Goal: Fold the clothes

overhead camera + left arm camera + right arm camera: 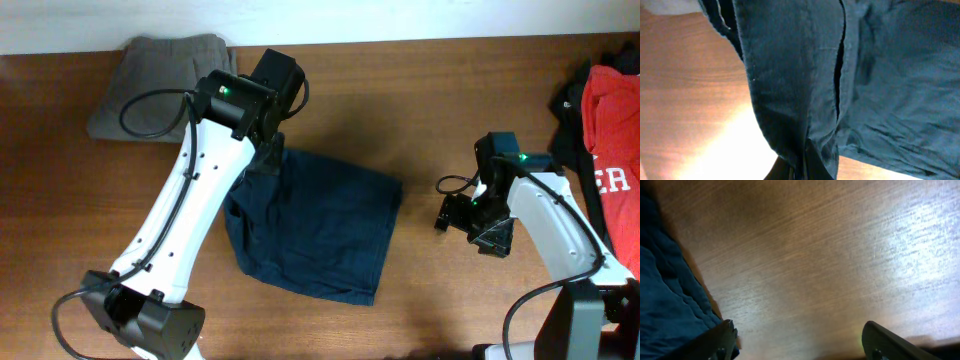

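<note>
Step in hand: making a fold in the navy shorts (pixel 320 235), which lie mid-table, rumpled along the left edge. Left gripper (pixel 799 172) is clamped on their far-left corner, with the cloth bunched at the fingers. Right gripper (pixel 800 330) has its fingers apart, holds nothing, and hovers over bare table (pixel 450 100) right of the shorts. Next move, probably: carry the corner across and lay it flat. Grey shorts (pixel 160 75) sit far left, red shirt (pixel 610 150) at the right edge.

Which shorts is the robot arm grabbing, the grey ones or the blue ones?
The dark navy-blue shorts in the middle: the left gripper pinches one corner of them. The grey shorts lie apart by the far edge, no gripper on them.
</note>
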Controlling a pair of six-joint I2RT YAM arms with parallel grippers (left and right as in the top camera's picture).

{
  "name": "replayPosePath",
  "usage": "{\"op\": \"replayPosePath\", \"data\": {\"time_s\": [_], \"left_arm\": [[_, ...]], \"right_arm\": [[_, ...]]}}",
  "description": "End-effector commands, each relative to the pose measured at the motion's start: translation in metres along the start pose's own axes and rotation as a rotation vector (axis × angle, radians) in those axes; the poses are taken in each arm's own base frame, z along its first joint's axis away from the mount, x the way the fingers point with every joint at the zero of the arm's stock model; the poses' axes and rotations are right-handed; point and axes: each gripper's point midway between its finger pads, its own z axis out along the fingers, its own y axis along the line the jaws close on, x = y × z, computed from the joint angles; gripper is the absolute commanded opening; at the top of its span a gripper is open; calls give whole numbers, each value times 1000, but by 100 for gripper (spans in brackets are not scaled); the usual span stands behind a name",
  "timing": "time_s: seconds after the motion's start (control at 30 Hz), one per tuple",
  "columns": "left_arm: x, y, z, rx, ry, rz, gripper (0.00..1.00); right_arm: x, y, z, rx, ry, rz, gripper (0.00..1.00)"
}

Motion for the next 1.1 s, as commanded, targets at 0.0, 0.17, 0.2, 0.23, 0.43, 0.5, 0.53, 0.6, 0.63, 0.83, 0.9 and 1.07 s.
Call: {"op": "replayPosePath", "data": {"time_s": [0.0, 0.17, 0.2, 0.23, 0.43, 0.5, 0.53, 0.6, 0.63, 0.83, 0.9, 1.07], "left_arm": [[-1, 19, 2, -70, -4, -71, 1], [4, 34, 5, -90, 27, -125, 1], [5, 36, 6, -93, 33, -136, 1], [6, 39, 6, -96, 41, -149, 1], [15, 58, 10, -121, 91, -205, 1], [16, 67, 12, -127, 100, -226, 1], [15, 70, 13, -133, 102, -235, 1], [16, 77, 15, -143, 105, -265, 1], [16, 82, 16, -153, 105, -284, 1], [16, 110, 19, -226, 100, -365, 1], [17, 115, 19, -235, 101, -373, 1], [16, 111, 19, -226, 103, -348, 1]], "right_arm": [[-4, 1, -7, 3, -32, -18, 81], [2, 22, -5, 2, -48, -105, 66], [4, 28, -4, 1, -54, -129, 64], [6, 35, -3, 0, -60, -156, 63], [17, 66, 0, -9, -92, -205, 65], [19, 71, 1, -15, -99, -218, 66], [20, 73, 1, -16, -101, -226, 66], [22, 74, 1, -15, -99, -230, 66], [22, 74, 2, -14, -98, -232, 66], [24, 74, 2, -10, -93, -234, 67], [24, 74, 2, -11, -94, -235, 68], [23, 74, 2, -12, -95, -235, 68]]}}
